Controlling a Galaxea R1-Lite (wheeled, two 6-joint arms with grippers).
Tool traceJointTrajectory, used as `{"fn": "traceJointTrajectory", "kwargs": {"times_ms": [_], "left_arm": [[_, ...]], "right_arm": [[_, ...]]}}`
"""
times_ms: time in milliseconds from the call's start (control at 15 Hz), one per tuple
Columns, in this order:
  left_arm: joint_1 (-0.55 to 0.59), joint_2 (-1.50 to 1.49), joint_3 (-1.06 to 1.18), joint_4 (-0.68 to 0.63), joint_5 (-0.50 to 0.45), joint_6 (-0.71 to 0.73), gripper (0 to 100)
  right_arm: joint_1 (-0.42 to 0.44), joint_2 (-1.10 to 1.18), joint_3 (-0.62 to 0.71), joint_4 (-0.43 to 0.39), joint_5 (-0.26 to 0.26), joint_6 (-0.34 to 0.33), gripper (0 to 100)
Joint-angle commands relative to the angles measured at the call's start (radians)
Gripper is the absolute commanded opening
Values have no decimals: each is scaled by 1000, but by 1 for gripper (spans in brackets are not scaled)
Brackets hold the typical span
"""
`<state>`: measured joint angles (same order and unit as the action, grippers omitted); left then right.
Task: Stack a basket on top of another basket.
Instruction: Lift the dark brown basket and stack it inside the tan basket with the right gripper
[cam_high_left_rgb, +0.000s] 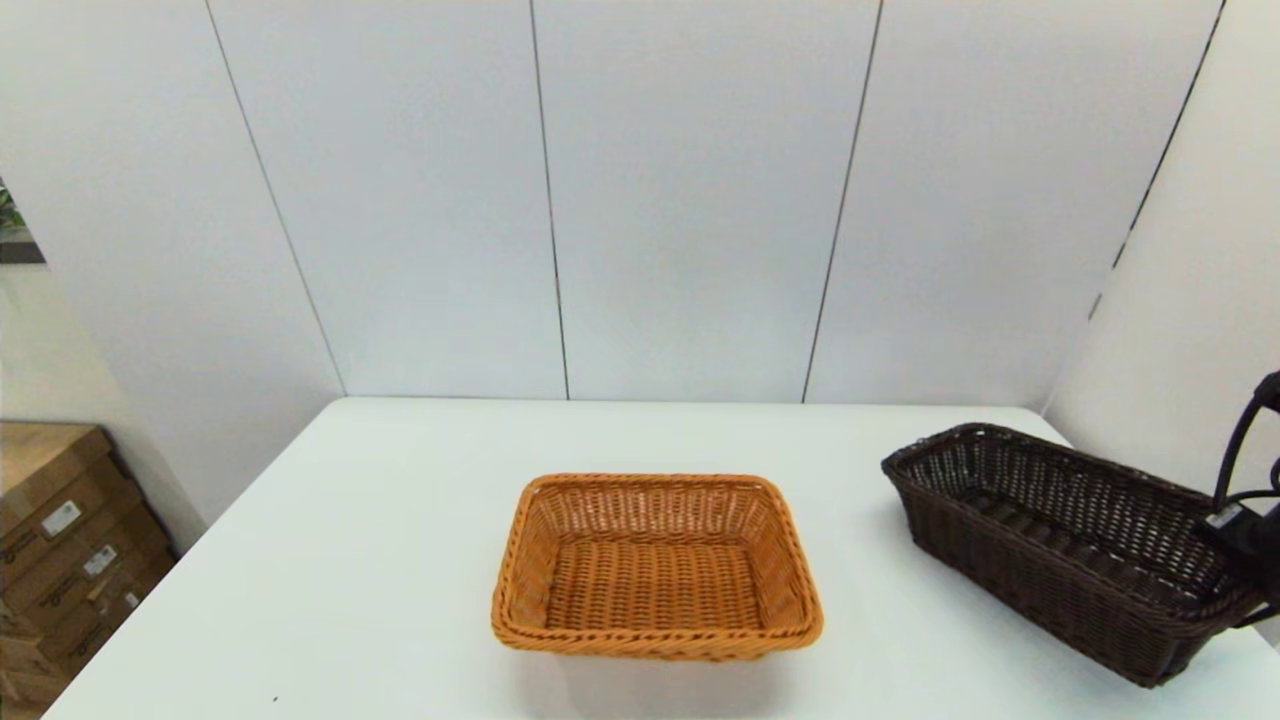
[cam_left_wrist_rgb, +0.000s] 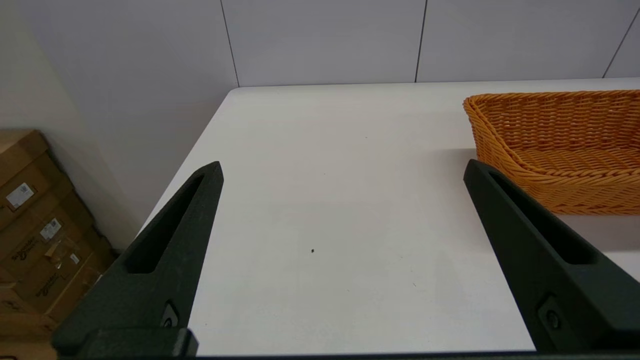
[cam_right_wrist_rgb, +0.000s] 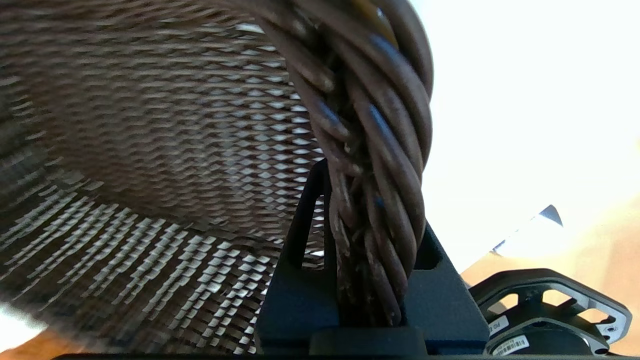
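Head view first: the orange basket (cam_high_left_rgb: 655, 565) sat near the middle of the white table (cam_high_left_rgb: 380, 520), empty and square to me, while the dark basket (cam_high_left_rgb: 1070, 545) lay well apart from it at about three o'clock, close to the table's right edge and angled toward four o'clock. At that basket's near right end I could see only a sliver of my right gripper (cam_high_left_rgb: 1245, 540), with its cable looping up behind it. Left wrist view showed my left gripper (cam_left_wrist_rgb: 342, 172) parked over bare table at roughly nine o'clock from the orange basket, its fingers (cam_left_wrist_rgb: 165, 250) spread wide with nothing between them. Right wrist view gave me the useful detail: the two fingers were pressed in on the dark basket's braided rim (cam_right_wrist_rgb: 372, 165), one inside the wall and one outside, with the open weave filling the left of the picture. I judged the pinch was set and the lift not yet clearly begun. My worry was the grip point: holding a long basket by one short end meant the far end could sag or drag on the table, twisting the rim out of the pinch. A tilted carry could also catch the orange basket's rim and shove it.
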<state>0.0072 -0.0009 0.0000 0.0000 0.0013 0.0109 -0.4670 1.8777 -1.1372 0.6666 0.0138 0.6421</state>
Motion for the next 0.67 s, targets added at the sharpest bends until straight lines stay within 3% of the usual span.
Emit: {"fn": "traceJointTrajectory", "kwargs": {"times_ms": [67, 333, 667], "left_arm": [[0, -1, 2, 0, 0, 0, 100], [0, -1, 2, 0, 0, 0, 100], [0, -1, 2, 0, 0, 0, 100]], "right_arm": [[8, -160, -26, 82, 77, -9, 0], [14, -238, -26, 140, 123, -7, 0], [38, -336, -30, 192, 324, -10, 0]]}}
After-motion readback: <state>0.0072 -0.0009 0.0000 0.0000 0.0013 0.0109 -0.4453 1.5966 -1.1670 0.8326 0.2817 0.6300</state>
